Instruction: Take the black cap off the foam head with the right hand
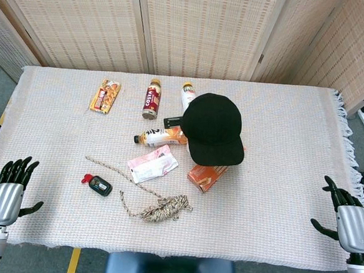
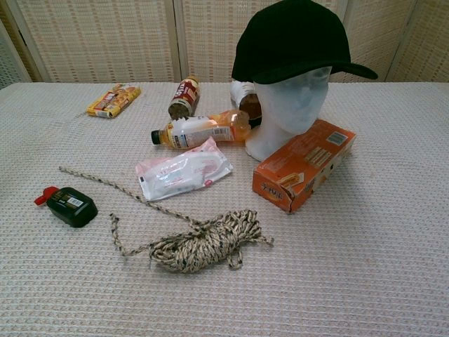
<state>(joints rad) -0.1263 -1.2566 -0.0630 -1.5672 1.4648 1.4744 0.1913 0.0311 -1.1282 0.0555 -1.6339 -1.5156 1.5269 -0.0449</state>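
A black cap (image 1: pixel 214 127) (image 2: pixel 293 41) sits on a white foam head (image 2: pixel 289 111) near the middle of the table, its brim facing the robot. From the head view the cap hides the foam head. My right hand (image 1: pixel 350 218) hovers at the table's near right corner, fingers spread and holding nothing, far from the cap. My left hand (image 1: pixel 8 190) is at the near left corner, also spread and empty. Neither hand shows in the chest view.
An orange box (image 1: pixel 207 176) (image 2: pixel 304 165) lies just in front of the foam head. A lying juice bottle (image 2: pixel 200 129), two more lying bottles (image 1: pixel 151 99), a snack pack (image 1: pixel 105 96), a white pouch (image 2: pixel 182 169), a rope coil (image 2: pixel 203 241) and a small black bottle (image 2: pixel 68 205) lie to the left.
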